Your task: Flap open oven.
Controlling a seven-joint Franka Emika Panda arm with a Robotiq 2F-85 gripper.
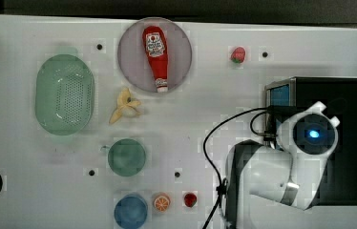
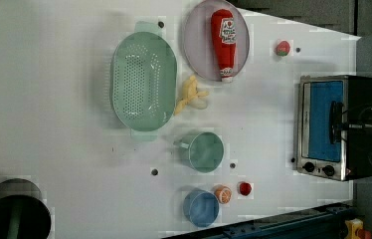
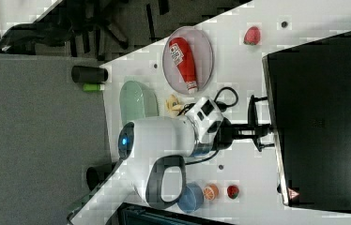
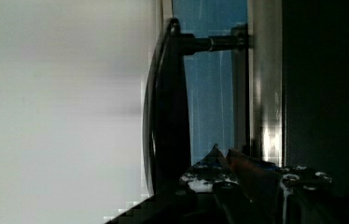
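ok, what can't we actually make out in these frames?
- Gripper at the oven handle: contact unclear; the wrist view cuts the fingers off at the frame edge.
- Oven door: mostly covered by the arm in the top view.
- Door shut or ajar: cannot tell.
- Knob markings: too small, left view.

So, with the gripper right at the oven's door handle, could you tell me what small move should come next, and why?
Probably a short pull away from the oven front, swinging the handle outward and down. The gripper sits at the dark handle bar, and the blue glass door looks flat against its silver frame, so it appears closed. Whether the grip is secure is unclear.
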